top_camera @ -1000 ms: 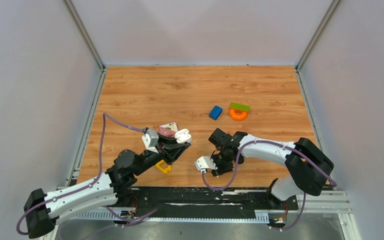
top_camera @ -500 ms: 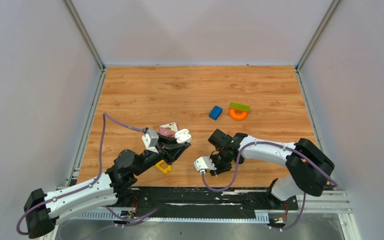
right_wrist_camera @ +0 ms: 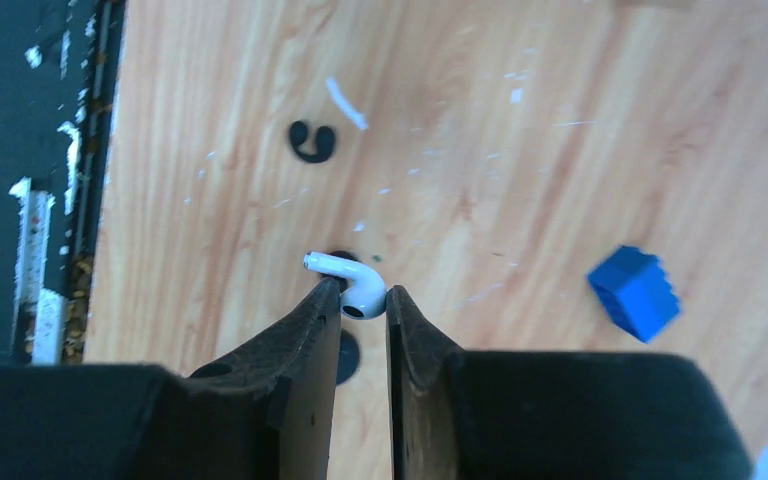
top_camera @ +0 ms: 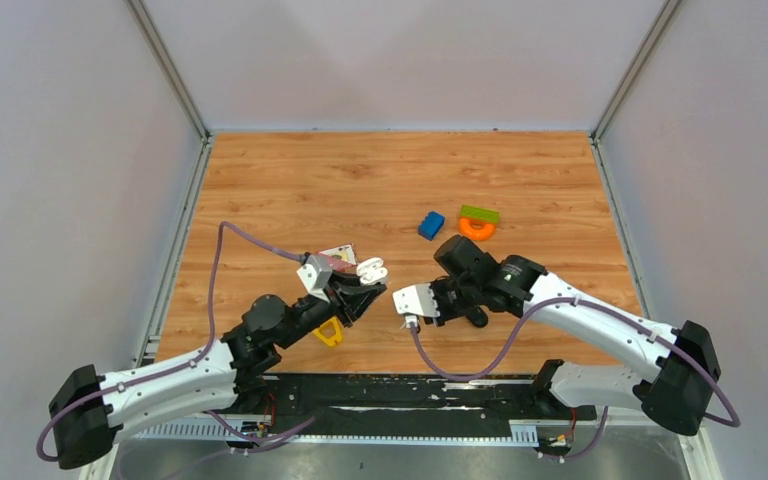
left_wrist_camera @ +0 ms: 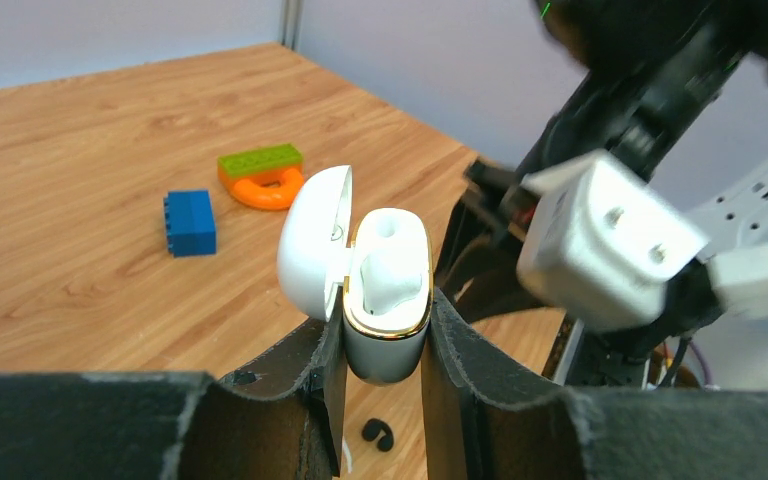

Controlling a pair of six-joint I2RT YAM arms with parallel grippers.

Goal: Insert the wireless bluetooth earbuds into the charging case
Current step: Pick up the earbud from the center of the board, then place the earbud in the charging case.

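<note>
My left gripper (left_wrist_camera: pixel 385 345) is shut on the white charging case (left_wrist_camera: pixel 388 290), holding it upright above the table. Its lid (left_wrist_camera: pixel 315 245) is hinged open to the left, and a white earbud (left_wrist_camera: pixel 390 275) sits inside. From above, the case (top_camera: pixel 370 268) shows just left of the right wrist. My right gripper (right_wrist_camera: pixel 363 300) is shut on another white earbud (right_wrist_camera: pixel 355 285), pinched at its bulb with the stem pointing left, over the wood. A black earbud (right_wrist_camera: pixel 312 142) lies on the table; the left wrist view shows this black earbud (left_wrist_camera: pixel 378 434) below the case.
A blue block (top_camera: pixel 431 224), a green brick (top_camera: pixel 479 213) and an orange ring (top_camera: pixel 476 230) lie at the middle right. A yellow piece (top_camera: pixel 328 332) and a small card (top_camera: pixel 337 257) sit by the left arm. The right wrist camera housing (left_wrist_camera: pixel 605 245) hangs close beside the case.
The right gripper's jaws have narrowed onto the white earbud, and the right arm has swung up and away from the near edge. The left arm has shifted slightly right with the case.
</note>
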